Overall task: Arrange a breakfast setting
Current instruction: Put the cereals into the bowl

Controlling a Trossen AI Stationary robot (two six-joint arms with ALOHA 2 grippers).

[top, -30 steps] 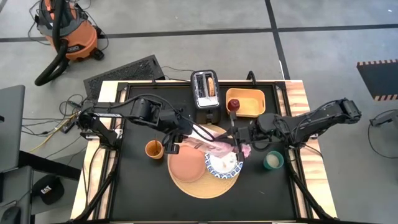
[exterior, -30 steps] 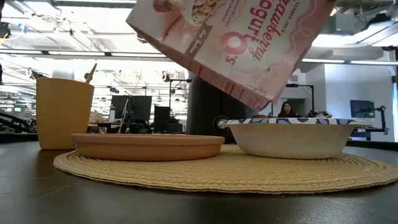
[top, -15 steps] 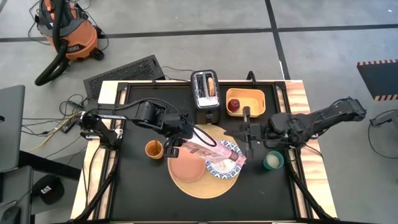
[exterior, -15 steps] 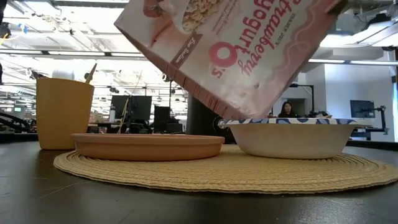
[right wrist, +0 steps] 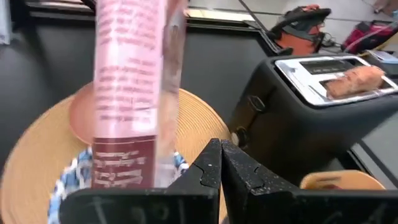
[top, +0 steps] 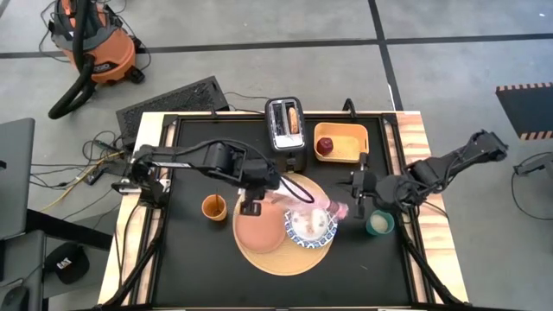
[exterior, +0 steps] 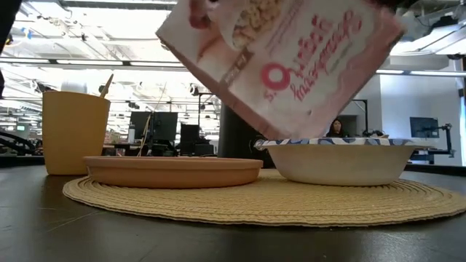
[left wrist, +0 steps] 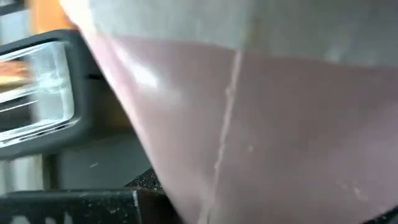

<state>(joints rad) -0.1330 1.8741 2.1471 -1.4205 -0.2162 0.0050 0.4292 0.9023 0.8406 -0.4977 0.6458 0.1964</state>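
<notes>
My left gripper [top: 259,195] holds a pink cereal box [top: 304,204], which is tilted with its print upside down above the blue-and-white dish [top: 311,228]. The box fills the left wrist view [left wrist: 267,124] and shows in the low view [exterior: 284,65]. The dish and the salmon-pink plate [top: 259,231] sit on the round woven board [top: 278,263]. My right gripper [top: 357,193] is shut and empty, right of the board. The apple [top: 325,145] lies in the yellow tray. Bread [top: 293,119] stands in the toaster. A spoon handle sticks out of the orange cup [top: 213,206]. My left gripper holds the cereal box at its raised end [top: 271,195], the one toward the table's left, coming from the left. The box is lifted clear and slants down toward the right, with its lower end [exterior: 298,120] just above the dish. The gripper hides how the fingers sit.
The black toaster [top: 286,128] stands at the far middle, with the yellow tray [top: 340,142] to its right. A green cup [top: 379,224] stands right of the board, near my right gripper. The orange cup stands left of the plate.
My right gripper has drawn back from the box toward the table's right edge. My left gripper has stayed nearly in place with the box. The box has tipped steeper, and its lower end is now closer over the dish.
</notes>
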